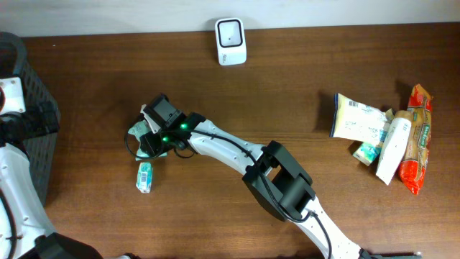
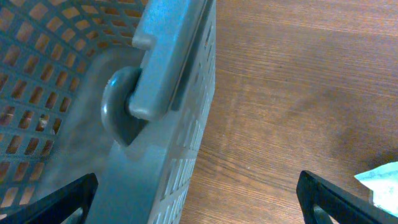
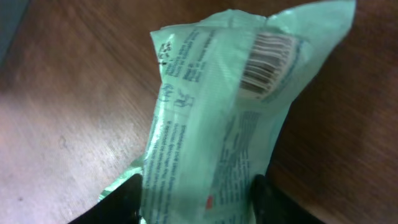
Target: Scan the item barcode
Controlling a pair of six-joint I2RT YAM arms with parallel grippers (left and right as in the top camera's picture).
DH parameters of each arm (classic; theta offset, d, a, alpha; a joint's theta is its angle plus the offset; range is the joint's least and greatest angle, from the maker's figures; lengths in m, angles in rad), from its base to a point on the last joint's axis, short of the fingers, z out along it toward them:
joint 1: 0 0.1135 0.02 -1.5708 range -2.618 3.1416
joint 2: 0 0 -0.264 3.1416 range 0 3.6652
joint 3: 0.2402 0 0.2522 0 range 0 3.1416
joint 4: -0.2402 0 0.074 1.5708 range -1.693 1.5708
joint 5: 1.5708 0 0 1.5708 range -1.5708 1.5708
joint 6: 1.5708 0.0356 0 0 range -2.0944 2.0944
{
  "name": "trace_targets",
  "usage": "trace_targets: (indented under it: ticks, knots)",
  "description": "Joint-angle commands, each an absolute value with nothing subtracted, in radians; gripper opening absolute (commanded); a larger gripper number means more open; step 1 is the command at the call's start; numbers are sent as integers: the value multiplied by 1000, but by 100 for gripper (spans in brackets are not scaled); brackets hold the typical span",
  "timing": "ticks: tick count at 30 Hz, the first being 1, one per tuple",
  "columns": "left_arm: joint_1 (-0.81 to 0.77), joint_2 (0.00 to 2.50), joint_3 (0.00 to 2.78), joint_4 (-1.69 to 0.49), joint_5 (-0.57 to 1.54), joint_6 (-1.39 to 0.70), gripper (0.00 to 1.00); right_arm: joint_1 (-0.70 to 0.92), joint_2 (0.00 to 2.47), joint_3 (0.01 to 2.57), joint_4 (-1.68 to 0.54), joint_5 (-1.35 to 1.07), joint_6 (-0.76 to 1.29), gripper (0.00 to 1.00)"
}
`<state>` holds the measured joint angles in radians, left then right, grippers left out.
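Right arm (image 1: 230, 147): white rounded link shells, chunky black joint blocks (image 1: 284, 180), two green status lights (image 1: 172, 133) glowing near the wrist, and a thin black cable loop (image 1: 131, 147) beside them. Right hand (image 1: 147, 135) is black and boxy, with flat matte black fingers (image 3: 121, 202). Left arm (image 1: 18, 194) has the same white shells and black joints, a thin black cable line (image 1: 8, 216) along it, and a white square plate (image 1: 8, 90) with a dark red round mark. Left hand (image 2: 196, 199) has black tapered fingers (image 2: 339, 199).
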<state>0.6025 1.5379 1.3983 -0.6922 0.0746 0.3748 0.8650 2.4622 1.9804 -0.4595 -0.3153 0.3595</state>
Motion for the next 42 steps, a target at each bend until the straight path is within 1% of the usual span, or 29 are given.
trace_targets:
  ticks: [1,2,4,6,7,9,11,12,14,16,17,18,19,20,22,23,24,25,27,28,29,30,32,33,34,36,37,38,42]
  knots:
    - [605,1543,1403,-693,86,373,99,868,2488,2002,-502,-257,336,34]
    - [605,1543,1403,-693,86,372,99,862,2484,2003,-541,-257,302,26]
    - [606,1543,1403,-693,85,372,99,841,2463,2019,-610,-259,237,18]
    - [605,1543,1403,-693,85,373,99,804,2431,2087,-755,-288,97,16]
    - [605,1543,1403,-693,85,372,99,777,2422,2172,-897,-287,-32,15]
    - [605,1543,1403,-693,85,373,99,742,2422,2302,-1108,-277,-262,15]
    - [605,1543,1403,-693,85,372,99,711,2422,2357,-1238,-210,-456,15]
    - [605,1543,1403,-693,85,372,99,695,2422,2357,-1279,-146,-510,15]
    - [605,1543,1403,-693,85,372,99,659,2423,2357,-1324,-71,-525,16]
    - [605,1543,1403,-693,85,372,99,622,2423,2357,-1348,-67,-524,29]
    - [605,1543,1403,-693,85,372,99,600,2423,2357,-1367,-71,-524,56]
    - [605,1543,1403,-693,85,373,99,585,2423,2357,-1380,-70,-519,80]
    - [605,1543,1403,-693,85,372,99,572,2423,2357,-1384,-70,-486,91]
    - [605,1543,1403,-693,85,372,99,553,2423,2357,-1382,-72,-402,91]
    - [605,1543,1403,-693,85,372,99,507,2422,2357,-1389,-128,-196,90]
    - [605,1543,1403,-693,85,372,99,466,2422,2357,-1405,-263,-119,88]
    - [605,1543,1403,-693,85,372,99,416,2423,2357,-1420,-489,-114,79]
    - [605,1543,1403,-693,85,373,99,383,2423,2356,-1419,-657,-114,76]
    - [605,1543,1403,-693,85,372,99,402,2427,2356,-1404,-641,-114,72]
    - [605,1543,1403,-693,85,372,99,432,2432,2355,-1374,-577,-109,67]
    - [605,1543,1403,-693,85,372,99,454,2434,2348,-1335,-455,-32,66]
    - [605,1543,1403,-693,85,373,99,478,2438,2332,-1282,-281,89,61]
    - [605,1543,1403,-693,85,372,99,516,2447,2264,-1188,109,330,46]
    - [605,1543,1403,-693,85,373,99,519,2447,2220,-1152,196,385,37]
    - [605,1543,1403,-693,85,372,99,515,2447,2181,-1121,216,408,32]
    - [605,1543,1403,-693,85,372,99,499,2447,2122,-1076,184,409,23]
    - [605,1543,1403,-693,85,373,99,494,2447,2095,-1049,122,384,18]
    - [605,1543,1403,-693,85,372,99,494,2447,2082,-1034,35,300,15]
    - [605,1543,1403,-693,85,373,99,541,2447,2082,-1036,-287,-52,16]
